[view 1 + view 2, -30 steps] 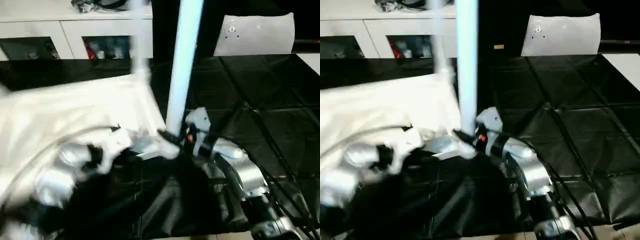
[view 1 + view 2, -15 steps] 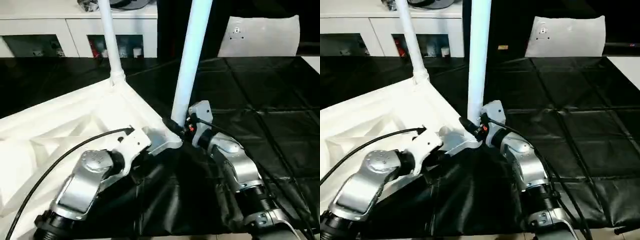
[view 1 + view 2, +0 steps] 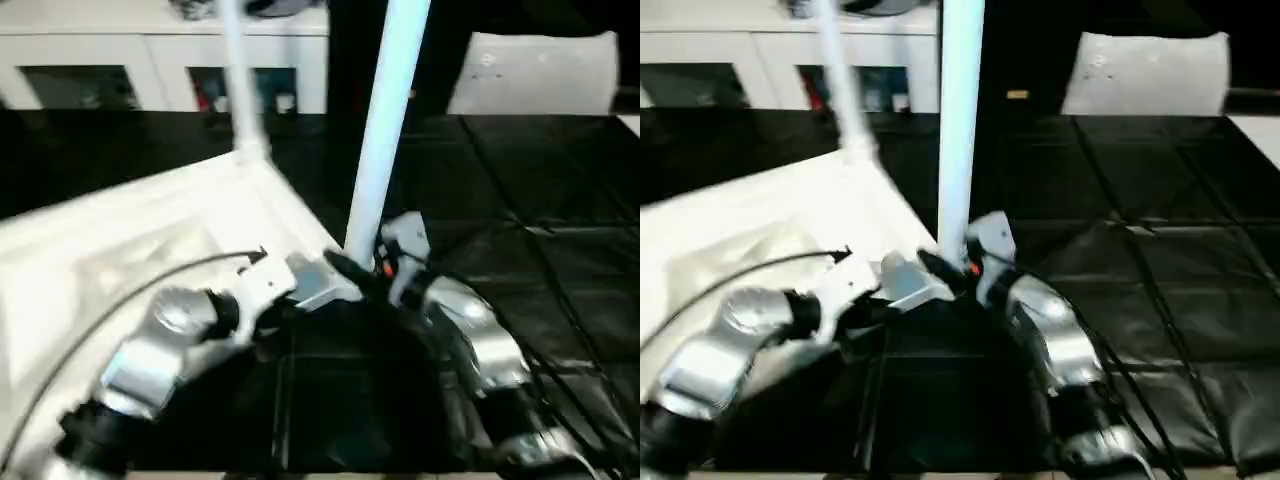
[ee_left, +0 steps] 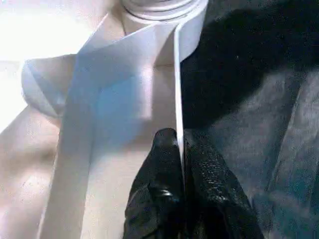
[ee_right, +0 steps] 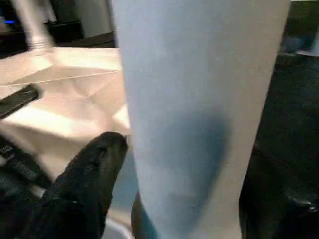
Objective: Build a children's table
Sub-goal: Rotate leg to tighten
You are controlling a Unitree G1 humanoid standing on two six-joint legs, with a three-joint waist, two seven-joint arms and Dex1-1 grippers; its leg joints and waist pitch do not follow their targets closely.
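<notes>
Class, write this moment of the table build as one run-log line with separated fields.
stage: leg fitting | left gripper: shut on table top edge | right gripper: around near leg, fingers apart | far leg: upright in corner

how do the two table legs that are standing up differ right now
The near leg rises from the table's near corner with the right pincer around its base; the far leg stands at the far corner, untouched. The near leg looks thicker and bluish, the far leg thinner, being farther away. Both are white, round, upright, and set into the upturned tabletop.
</notes>
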